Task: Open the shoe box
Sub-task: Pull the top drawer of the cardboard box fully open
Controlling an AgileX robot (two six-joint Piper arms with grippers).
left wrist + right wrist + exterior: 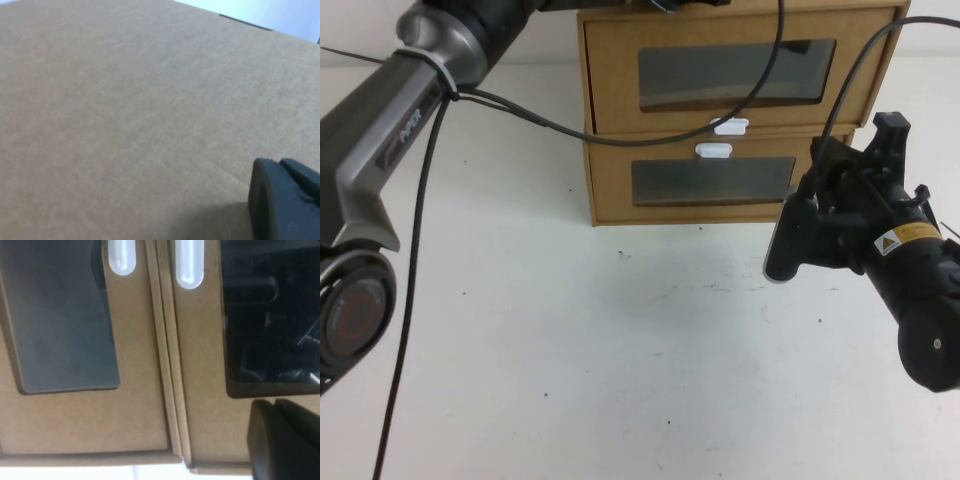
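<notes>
Two brown cardboard shoe boxes stand stacked at the back of the table, the upper box [740,70] on the lower box [610,190]. Each front has a dark window and a white handle, the upper handle [731,126] just above the lower handle [713,151]. My right gripper [784,262] is shut and empty, in front of the lower box's right end. In the right wrist view both handles [122,257] [189,262] flank the seam between the boxes, beyond the gripper [275,407]. My left arm [420,70] reaches over the stack. Its gripper [279,166] is shut, just over the box's flat cardboard top [125,110].
A black cable [620,130] hangs from the left arm across the box fronts. Another cable [850,80] runs to the right arm. White tabletop [620,360] lies in front of the boxes, between the two arms.
</notes>
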